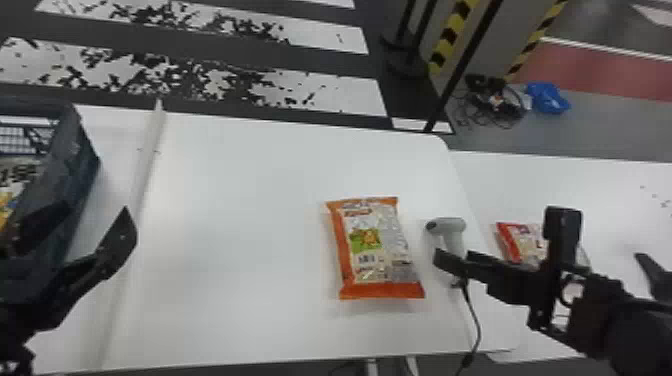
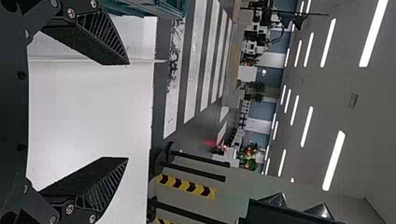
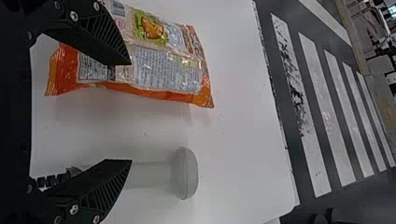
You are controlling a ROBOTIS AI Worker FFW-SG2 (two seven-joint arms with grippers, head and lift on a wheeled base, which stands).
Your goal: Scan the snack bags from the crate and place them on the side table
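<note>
Hovering with left gripper (image 1: 96, 206) spread, left of the orange bag (image 1: 372, 250), and right gripper (image 1: 535, 255) spread, right of it, sharing that side with scanner (image 1: 452, 230) and red bag (image 1: 522, 240).

The desk (image 1: 240, 200) has a smooth white top with a soft sheen. Near its right edge lies an orange snack bag (image 1: 367, 240) of glossy, crinkled plastic film, with a scanner (image 1: 448, 226) of smooth, matt grey plastic beside it. Past that edge, a red snack bag (image 1: 521, 241) looks like shiny film too. Beyond the left edge, the crate (image 1: 77, 155) looks like dull, hard plastic. The left gripper (image 1: 95, 214) has matt black fingers (image 2: 84, 42) with rough, grainy faces.
</note>
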